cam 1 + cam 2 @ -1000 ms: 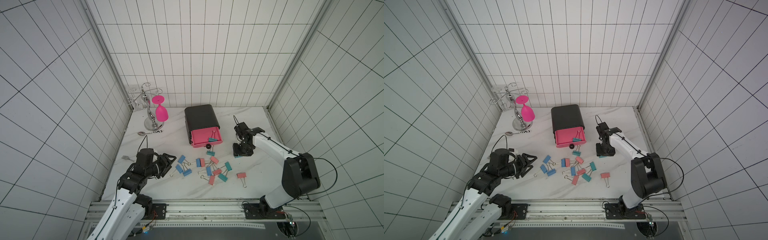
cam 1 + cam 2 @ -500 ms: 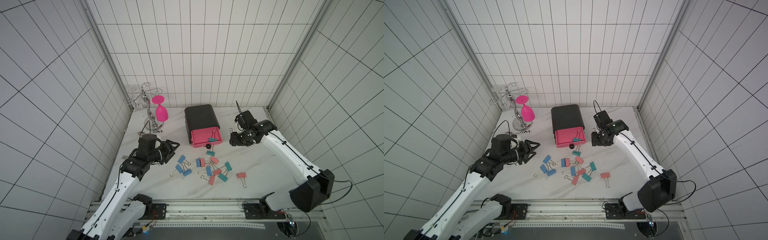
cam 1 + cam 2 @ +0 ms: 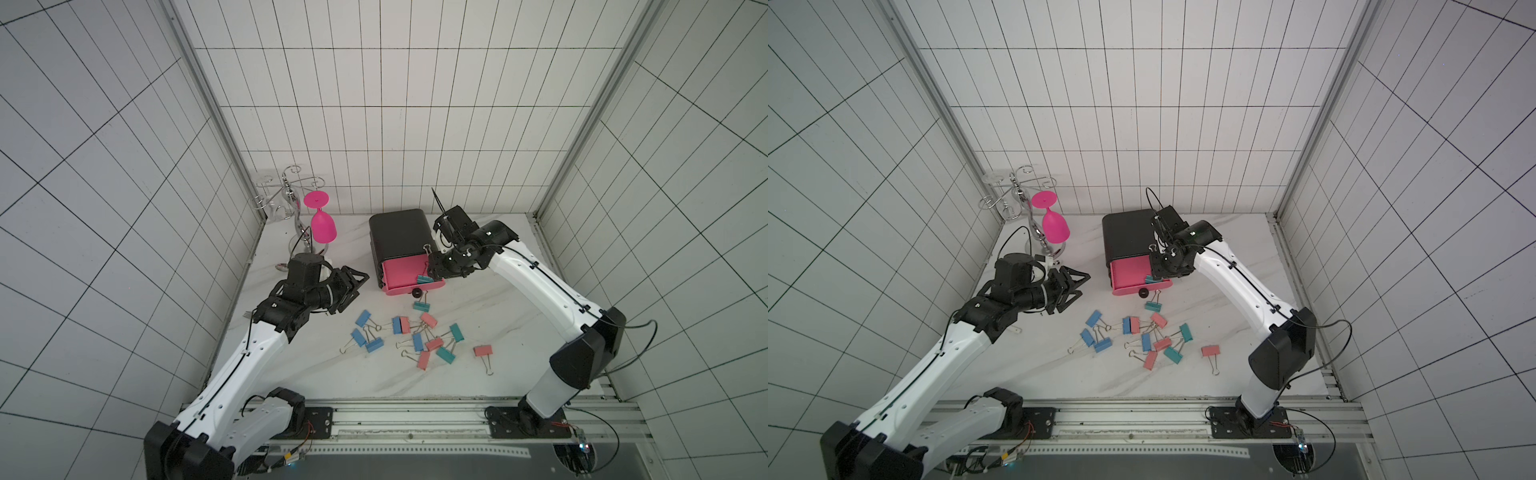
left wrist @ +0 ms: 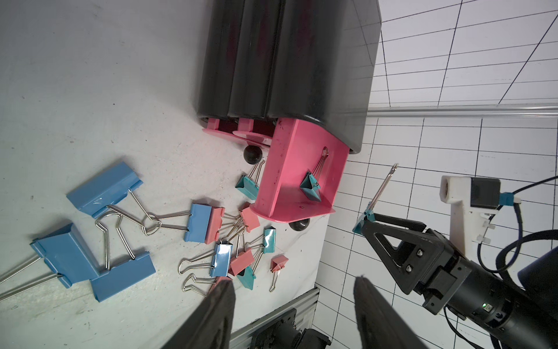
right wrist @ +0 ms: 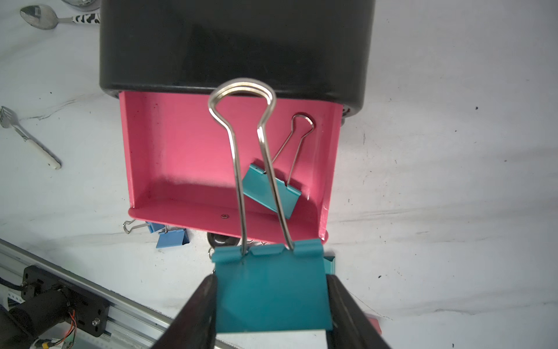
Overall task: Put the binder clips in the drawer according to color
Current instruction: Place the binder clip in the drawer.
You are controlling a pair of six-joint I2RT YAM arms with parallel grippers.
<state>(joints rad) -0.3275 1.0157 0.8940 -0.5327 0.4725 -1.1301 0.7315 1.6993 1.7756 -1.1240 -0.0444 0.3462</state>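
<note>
Teal is the clip (image 5: 271, 302) that the right gripper (image 5: 270, 279) pinches. Its two black fingers (image 5: 199, 308) press on the sides of the clip's body, and the wire handles point at the chest (image 5: 235, 45). We see this clip hang in the air, close to the front of the chest's top drawer (image 5: 181, 151). That pink drawer is pulled out. Inside it, by one front corner, lies a second teal clip (image 5: 271, 193).

The left gripper (image 4: 291, 282) has its jaws spread wide with nothing between them. It hangs above the table (image 3: 324, 374), off to one side of the chest.

On the table in front of the chest we see a heap of clips (image 3: 415, 336), blue, pink and teal. One teal one (image 3: 421, 306) lies just in front of the drawer's black knob (image 3: 414, 293). A lone pink clip (image 3: 482, 351) lies a bit apart from the heap.

Beside the chest, near the wall, a pink goblet (image 3: 323, 226) hangs upside down on a wire rack (image 3: 291, 195). A spoon (image 5: 39, 18) and a fork (image 5: 27, 136) lie on that side too.
</note>
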